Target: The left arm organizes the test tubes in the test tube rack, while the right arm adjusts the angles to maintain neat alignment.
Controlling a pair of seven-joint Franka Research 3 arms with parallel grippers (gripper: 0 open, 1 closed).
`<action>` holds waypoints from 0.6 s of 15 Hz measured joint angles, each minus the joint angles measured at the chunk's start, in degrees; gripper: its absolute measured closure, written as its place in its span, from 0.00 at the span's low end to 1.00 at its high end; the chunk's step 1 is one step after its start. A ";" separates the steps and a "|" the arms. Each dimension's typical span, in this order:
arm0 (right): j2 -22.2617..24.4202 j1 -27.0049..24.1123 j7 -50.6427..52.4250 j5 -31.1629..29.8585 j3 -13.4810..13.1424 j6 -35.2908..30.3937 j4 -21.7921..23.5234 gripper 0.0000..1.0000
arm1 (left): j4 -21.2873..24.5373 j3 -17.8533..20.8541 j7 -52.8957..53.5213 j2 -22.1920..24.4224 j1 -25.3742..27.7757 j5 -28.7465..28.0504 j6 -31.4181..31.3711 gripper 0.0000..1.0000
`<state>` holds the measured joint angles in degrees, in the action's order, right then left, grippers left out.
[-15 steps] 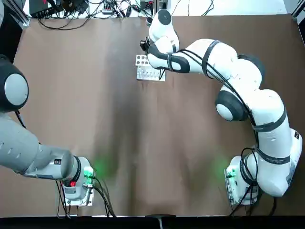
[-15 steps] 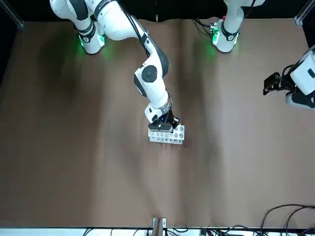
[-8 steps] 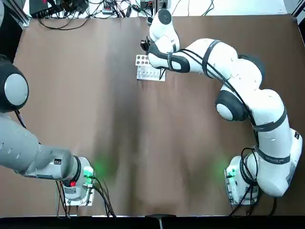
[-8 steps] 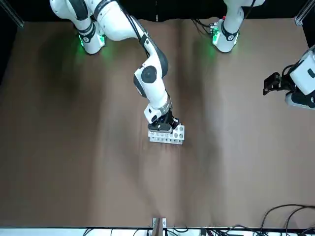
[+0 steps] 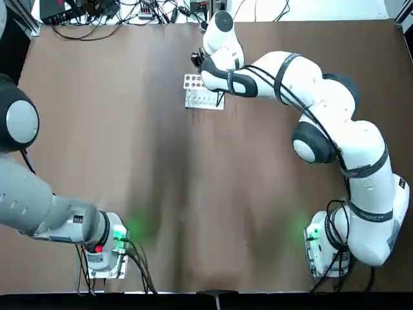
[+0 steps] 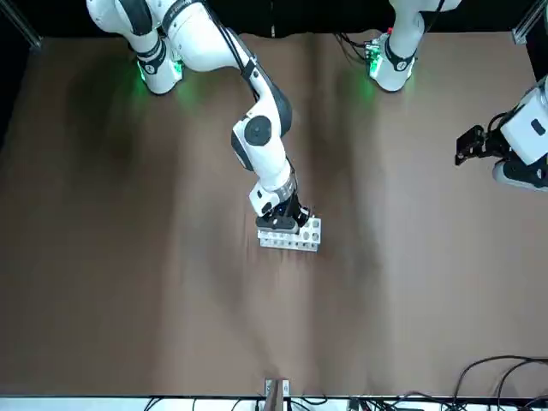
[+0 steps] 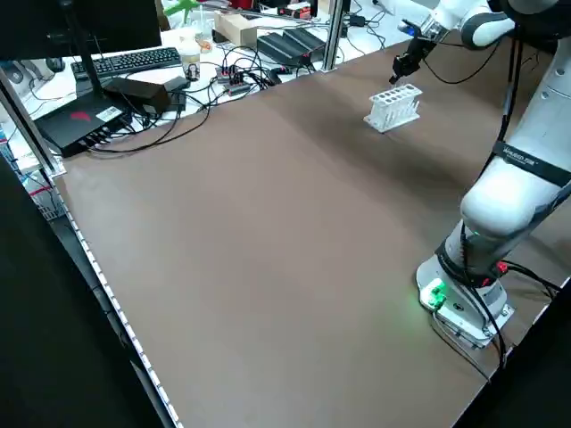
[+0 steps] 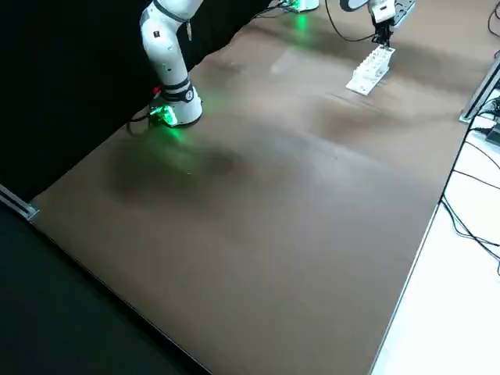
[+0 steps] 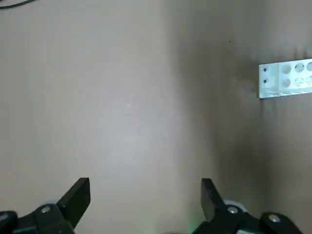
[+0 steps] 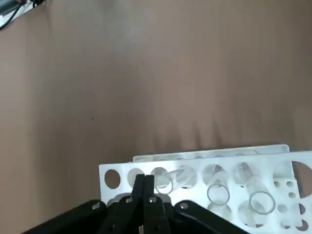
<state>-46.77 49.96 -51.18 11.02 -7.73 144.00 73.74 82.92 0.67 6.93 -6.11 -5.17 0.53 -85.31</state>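
Clutter lines the far edge of the table: black cables (image 5: 129, 13) run along it, and the left side view shows a keyboard (image 7: 134, 61), a flat black box (image 7: 85, 120) and more wiring on a white bench beyond the brown mat. Nothing stands between the arms and the test tube rack (image 6: 290, 234) except the right arm (image 5: 322, 110) itself, whose wrist and forearm hang over the rack's far end and hide part of it from overhead. The brown table (image 5: 129, 161) is otherwise bare around the rack, with green lights glowing at both arm bases and a dark surround on the robot's right. The rack sits toward the far middle of the table, upright, its top plate showing two rows of round holes. In the right wrist view, clear test tubes (image 10: 217, 192) stand in several holes, glassy rims visible. The right gripper (image 10: 144, 195) hangs just over the end of the rack, its fingers pressed together with no visible gap; whether they pinch a tube cannot be told. The left arm (image 5: 26, 194) is drawn back at the table's left side, well apart from the rack, and the left gripper (image 9: 145, 195) hovers over bare mat with its fingers spread wide and nothing between them
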 joint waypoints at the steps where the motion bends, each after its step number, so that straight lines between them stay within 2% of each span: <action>1: 0.01 -0.01 -0.01 0.00 -0.03 -0.05 -0.20 0.99 | 0.00 -0.15 0.00 0.00 -0.05 0.00 0.00 0.00; 9: 0.07 -0.60 -0.02 -0.01 -0.14 -2.57 -0.79 0.99 | 0.00 -0.44 -0.01 0.00 -0.08 0.00 0.00 0.00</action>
<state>-46.70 49.36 -51.20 11.01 -7.87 141.43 72.95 82.92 0.22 6.92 -6.11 -5.25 0.52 -85.31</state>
